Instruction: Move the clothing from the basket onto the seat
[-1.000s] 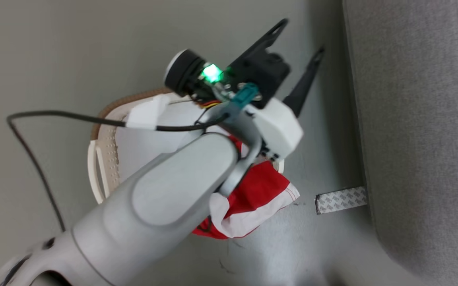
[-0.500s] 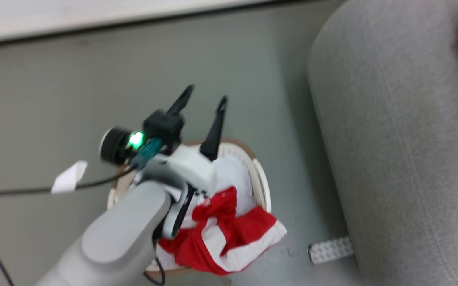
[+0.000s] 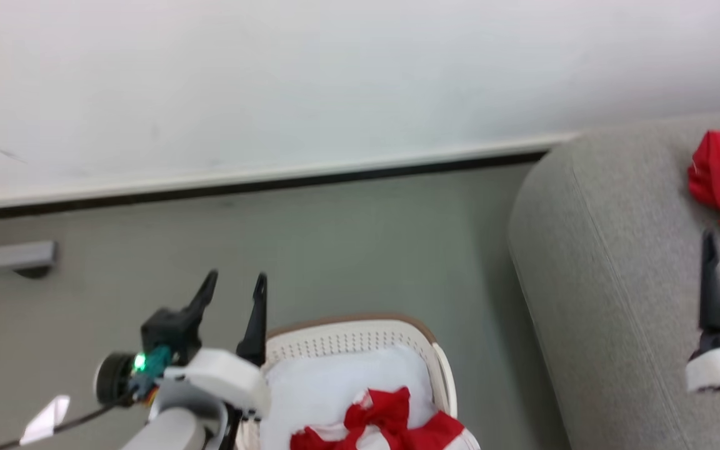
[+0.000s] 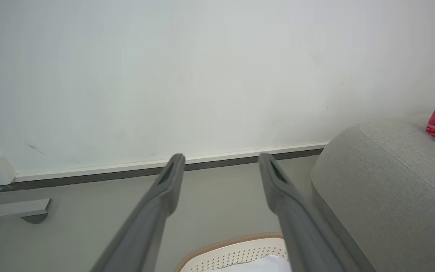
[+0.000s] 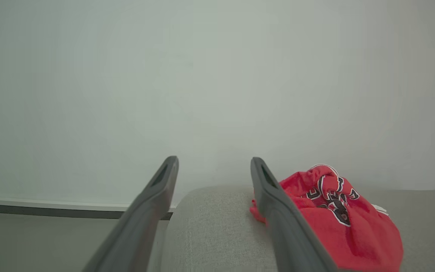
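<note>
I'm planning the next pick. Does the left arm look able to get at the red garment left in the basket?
Probably yes. The left claw is open close to the basket, and the red garment lies uncovered on top of the white pad inside, with nothing between them.

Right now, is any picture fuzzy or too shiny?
Head view: a bit smeary all over, with a green light glowing by the left gripper. Both wrist views: evenly lit, no glare; the red clothing on the seat looks sharp.
</note>
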### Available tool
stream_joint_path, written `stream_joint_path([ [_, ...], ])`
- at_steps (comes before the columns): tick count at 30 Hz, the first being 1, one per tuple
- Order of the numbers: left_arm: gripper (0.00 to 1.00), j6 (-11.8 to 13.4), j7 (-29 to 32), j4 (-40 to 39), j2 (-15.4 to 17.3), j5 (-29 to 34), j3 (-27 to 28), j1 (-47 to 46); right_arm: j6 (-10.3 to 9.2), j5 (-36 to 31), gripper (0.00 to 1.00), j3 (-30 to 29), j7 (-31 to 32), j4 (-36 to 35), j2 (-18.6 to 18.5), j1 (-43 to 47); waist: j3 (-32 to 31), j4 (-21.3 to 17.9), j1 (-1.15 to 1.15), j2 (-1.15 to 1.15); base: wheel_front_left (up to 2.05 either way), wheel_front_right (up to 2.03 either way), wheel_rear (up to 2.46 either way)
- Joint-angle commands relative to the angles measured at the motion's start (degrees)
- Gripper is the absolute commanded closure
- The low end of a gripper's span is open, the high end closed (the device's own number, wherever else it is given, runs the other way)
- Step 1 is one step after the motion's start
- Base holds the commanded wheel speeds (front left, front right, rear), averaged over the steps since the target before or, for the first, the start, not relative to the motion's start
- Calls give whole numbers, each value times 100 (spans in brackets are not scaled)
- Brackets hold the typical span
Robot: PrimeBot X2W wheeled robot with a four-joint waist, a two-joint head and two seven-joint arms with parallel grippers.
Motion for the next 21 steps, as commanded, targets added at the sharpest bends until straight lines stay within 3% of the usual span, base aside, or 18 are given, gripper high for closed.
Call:
stream_joint_path([
  [1, 0, 15, -33, -53, 74, 46, 139, 264, -14, -93, 0, 90, 5, -27, 76, 260, -336, 232, 2, 0, 0, 0, 0],
  [10, 0, -30, -37, -360, -168, 569, 1138, 1321, -14, -194, 0, 331, 5, 128, 484, 944, -701, 260, 2, 0, 0, 0, 0],
  [21, 0, -572, -34, -484, -724, 1303, 2355, 2527, -15, -231, 0, 502, 5, 199, 732, 1529, -952, 186, 2, 0, 0, 0, 0],
])
